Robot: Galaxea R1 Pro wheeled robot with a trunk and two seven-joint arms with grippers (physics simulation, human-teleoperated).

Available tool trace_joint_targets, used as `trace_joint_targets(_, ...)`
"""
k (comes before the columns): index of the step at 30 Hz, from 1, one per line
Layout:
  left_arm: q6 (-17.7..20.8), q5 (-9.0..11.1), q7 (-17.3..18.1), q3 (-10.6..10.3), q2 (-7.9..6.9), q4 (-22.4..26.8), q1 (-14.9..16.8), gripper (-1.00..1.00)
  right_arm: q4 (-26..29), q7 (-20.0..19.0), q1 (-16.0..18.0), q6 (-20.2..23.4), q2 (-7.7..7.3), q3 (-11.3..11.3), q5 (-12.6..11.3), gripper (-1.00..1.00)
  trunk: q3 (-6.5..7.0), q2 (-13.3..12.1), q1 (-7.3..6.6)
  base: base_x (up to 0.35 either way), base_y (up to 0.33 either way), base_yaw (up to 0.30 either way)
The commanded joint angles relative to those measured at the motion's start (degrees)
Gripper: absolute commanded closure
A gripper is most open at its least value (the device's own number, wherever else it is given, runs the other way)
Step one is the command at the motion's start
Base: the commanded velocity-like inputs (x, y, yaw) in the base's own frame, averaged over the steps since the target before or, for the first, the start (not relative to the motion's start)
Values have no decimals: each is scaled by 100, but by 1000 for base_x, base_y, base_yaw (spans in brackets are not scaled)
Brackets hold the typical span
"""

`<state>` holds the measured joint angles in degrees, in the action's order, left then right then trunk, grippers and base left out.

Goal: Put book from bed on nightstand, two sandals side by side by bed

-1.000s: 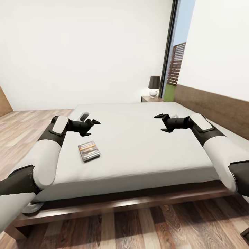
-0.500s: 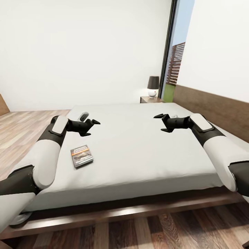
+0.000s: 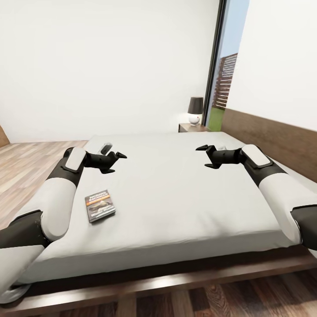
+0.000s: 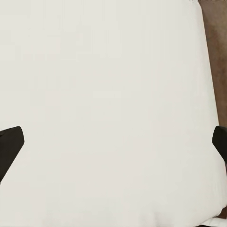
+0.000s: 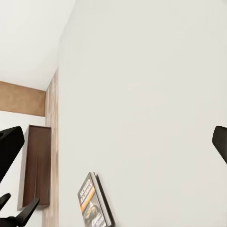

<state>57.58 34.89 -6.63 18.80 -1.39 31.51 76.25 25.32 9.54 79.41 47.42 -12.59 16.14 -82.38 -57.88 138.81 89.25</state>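
The book (image 3: 100, 206) lies flat on the off-white mattress of the bed (image 3: 176, 193), near its left front part; the right wrist view shows the book (image 5: 97, 203) too. My left gripper (image 3: 118, 163) hovers open above the mattress, beyond the book and apart from it. Over the right half of the bed my right gripper (image 3: 202, 157) is open and holds nothing. A dark nightstand (image 3: 192, 127) stands at the bed's far corner by the headboard (image 3: 273, 136). The sandals are out of view.
A lamp (image 3: 195, 110) with a dark shade stands on the nightstand, beside a tall window. A small grey part of my wrist shows behind my left gripper. Wooden floor (image 3: 26, 154) runs along the bed's left side, with a dark brown furniture piece (image 5: 35, 165) there.
The whole view has shifted as the camera came closer to the bed, so the book now shows lower and further left. Both arms keep the same pose.
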Motion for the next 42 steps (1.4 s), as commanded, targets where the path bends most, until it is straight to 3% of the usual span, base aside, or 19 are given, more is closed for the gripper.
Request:
trace_joint_targets(1,25,62,-61,18,0,4,4,-100,9,42,4,1,-6,33,-62,-100,-6,2,1,157,-1,0)
trace_joint_targets(17,25,53,-63,18,-25,4,4,-100,-3,25,4,4,-6,31,-70,-100,-6,2,1,131,0,0)
trace_joint_targets(35,19,43,-56,31,-49,-68,-4,-100,-9,21,4,11,-6,5,-80,-100,-6,2,1,15,0,0)
trace_joint_targets(42,11,53,-61,44,-201,-390,-5,-100,-9,21,4,79,-13,-10,-92,-100,-6,2,1,0,0,0)
